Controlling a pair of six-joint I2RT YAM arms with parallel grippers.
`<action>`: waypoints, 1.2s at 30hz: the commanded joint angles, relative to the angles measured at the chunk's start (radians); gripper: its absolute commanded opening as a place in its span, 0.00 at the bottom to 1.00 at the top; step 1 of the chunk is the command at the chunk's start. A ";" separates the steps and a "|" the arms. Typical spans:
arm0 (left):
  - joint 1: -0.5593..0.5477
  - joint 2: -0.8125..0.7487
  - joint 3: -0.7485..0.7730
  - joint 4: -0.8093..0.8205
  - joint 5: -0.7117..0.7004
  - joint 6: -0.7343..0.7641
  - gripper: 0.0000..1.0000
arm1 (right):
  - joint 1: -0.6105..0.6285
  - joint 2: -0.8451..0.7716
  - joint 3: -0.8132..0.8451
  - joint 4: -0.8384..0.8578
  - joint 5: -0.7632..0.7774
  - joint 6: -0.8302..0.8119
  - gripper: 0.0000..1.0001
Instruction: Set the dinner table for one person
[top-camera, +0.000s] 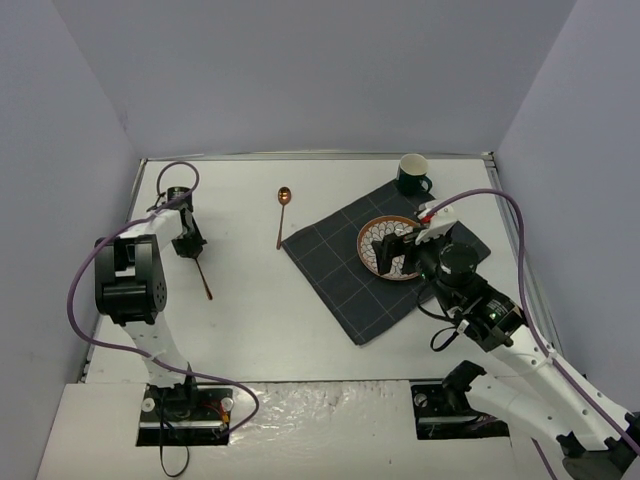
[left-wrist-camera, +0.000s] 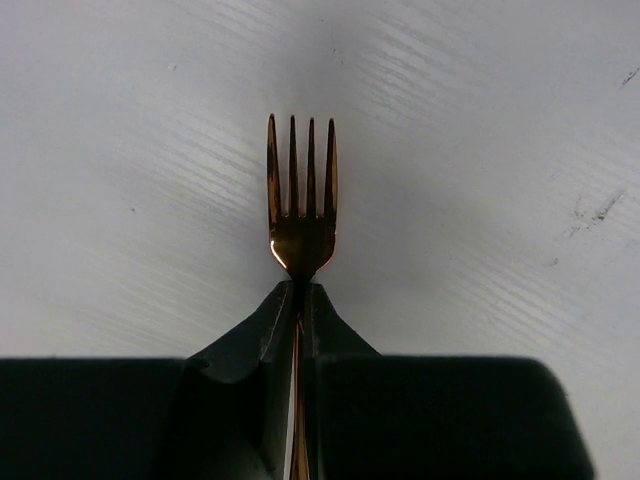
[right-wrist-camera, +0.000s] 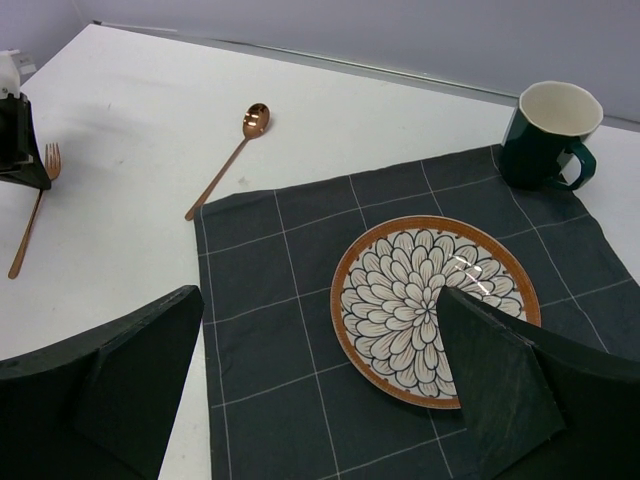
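My left gripper (top-camera: 188, 243) is shut on the neck of a copper fork (top-camera: 204, 281) at the left of the white dinner table (top-camera: 290, 320). In the left wrist view the fork's tines (left-wrist-camera: 302, 185) stick out past the closed jaws (left-wrist-camera: 300, 300), low over the table. My right gripper (top-camera: 387, 256) is open and empty, above a flower-patterned plate (top-camera: 392, 240) with a brown rim. The plate lies on a dark grey gridded cloth (top-camera: 340, 270). In the right wrist view the plate (right-wrist-camera: 420, 300) lies partly between the spread fingers (right-wrist-camera: 130, 370).
A copper spoon (top-camera: 283, 213) lies on the table left of the cloth, bowl at the far end. A dark green mug (top-camera: 413, 175) with a white inside stands at the cloth's far corner. Grey walls close in the table's left, back and right.
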 joint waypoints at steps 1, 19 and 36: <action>-0.033 -0.040 -0.024 -0.077 0.012 -0.040 0.00 | 0.002 -0.034 0.000 0.035 0.035 -0.015 1.00; -0.656 -0.262 0.140 -0.182 -0.067 -0.712 0.00 | 0.002 -0.167 0.013 -0.068 0.041 0.012 1.00; -0.920 0.059 0.360 -0.129 -0.216 -1.126 0.00 | 0.004 -0.254 0.017 -0.151 0.076 0.016 1.00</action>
